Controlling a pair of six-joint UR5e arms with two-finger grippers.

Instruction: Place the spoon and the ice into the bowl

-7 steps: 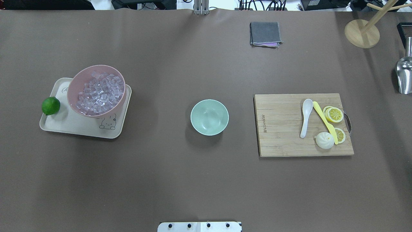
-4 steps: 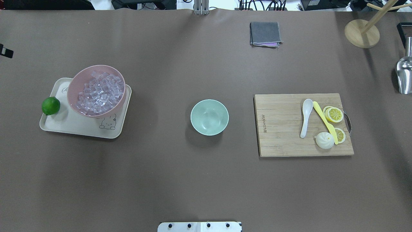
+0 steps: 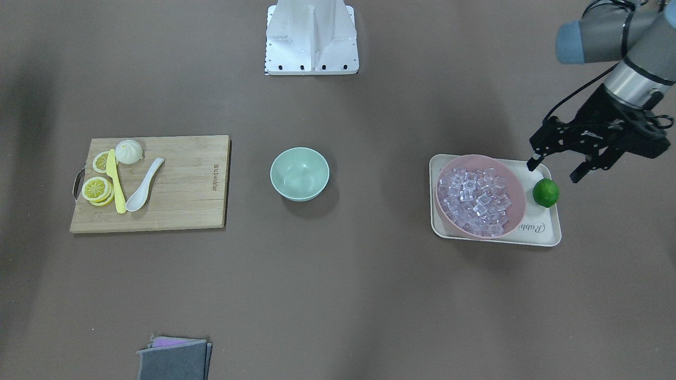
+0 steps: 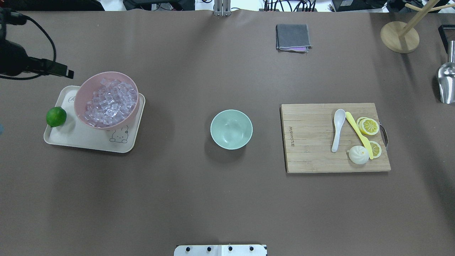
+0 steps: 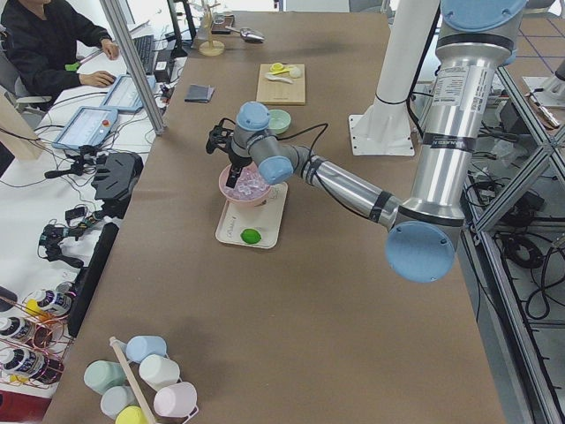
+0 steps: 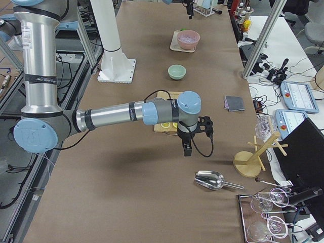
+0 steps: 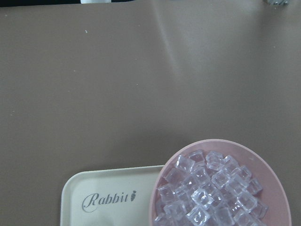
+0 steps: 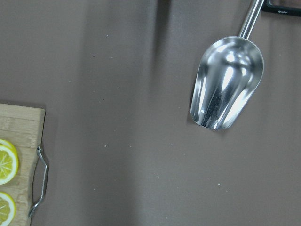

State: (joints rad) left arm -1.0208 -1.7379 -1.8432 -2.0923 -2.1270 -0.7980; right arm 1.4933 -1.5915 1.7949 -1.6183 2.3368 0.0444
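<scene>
The white spoon (image 4: 337, 129) lies on a wooden cutting board (image 4: 309, 142), also in the front view (image 3: 143, 184). The mint-green bowl (image 4: 231, 129) stands empty at the table's middle. Several clear ice cubes (image 4: 110, 103) fill a pink bowl (image 4: 76, 101), also in the left wrist view (image 7: 211, 193). My left gripper (image 3: 555, 169) is open and empty, hovering by the tray's outer far corner, beside the pink bowl. My right gripper (image 6: 186, 148) shows only in the exterior right view, between board and metal scoop; I cannot tell if it is open or shut.
The pink bowl and a lime (image 4: 56, 116) sit on a cream tray (image 4: 71, 137). A yellow knife (image 4: 359, 134), lemon slices (image 4: 369, 126) and a bun (image 4: 358, 155) share the board. A metal scoop (image 4: 447, 83), wooden stand (image 4: 400, 37) and grey cloth (image 4: 293, 37) lie at the far side.
My left arm has come into the overhead view from the left edge and moved toward the pink bowl. Nothing on the table has moved.
</scene>
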